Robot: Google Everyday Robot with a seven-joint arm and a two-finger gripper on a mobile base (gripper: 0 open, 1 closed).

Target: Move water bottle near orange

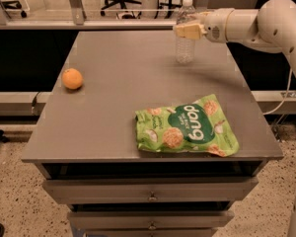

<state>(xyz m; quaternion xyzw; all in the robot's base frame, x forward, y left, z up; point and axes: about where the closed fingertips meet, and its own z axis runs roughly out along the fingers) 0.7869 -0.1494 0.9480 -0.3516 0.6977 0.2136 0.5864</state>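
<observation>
The cream gripper [184, 31] is closing around the small clear plastic water bottle [185, 51] at its label band, well apart from the round orange [72, 78]; the green snack bag [187, 130] reads "dang".

"dang" is showing on the green snack bag [187, 127] at five o'clock; the gripper [188, 31] is sitting at one o'clock.

Find the bottle [185, 51] at the far-right rear of the table [113, 112]: clear plastic, ribbed body, white cap, upright. The gripper [183, 31] sits across its mid-section, covering the label band. You can see that the base touches the table. The orange [72, 78] is small, round, smooth-skinned, and rests near the left edge, approx. mid-depth. Bottle and orange are well apart.
</observation>
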